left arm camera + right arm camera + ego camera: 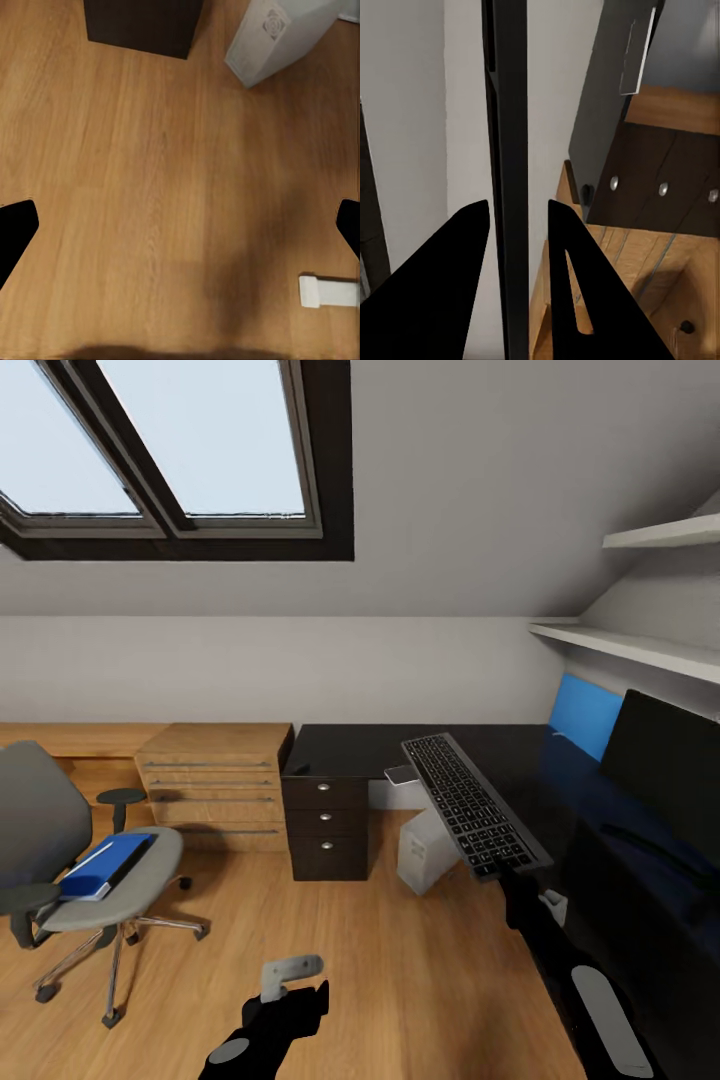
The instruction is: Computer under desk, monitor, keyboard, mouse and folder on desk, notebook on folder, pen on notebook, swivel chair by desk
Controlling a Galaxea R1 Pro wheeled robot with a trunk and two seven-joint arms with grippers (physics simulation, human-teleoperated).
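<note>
Right gripper [516, 225] pinches the keyboard [473, 803] by its near end; the board is held tilted in the air above the desk [350, 745], at 3 o'clock of centre in the head view. In the right wrist view the fingers [461, 255] clamp its thin dark edge. Left gripper [180, 225] hangs spread over the plank floor [330, 930]. Computer [425, 850] stands on the floor under the desk, beside the dark drawer unit [325, 828]. Swivel chair [70, 850] at 9 o'clock carries the blue folder [103, 865] on its seat. Monitor [665, 760] on the desk at 3 o'clock.
</note>
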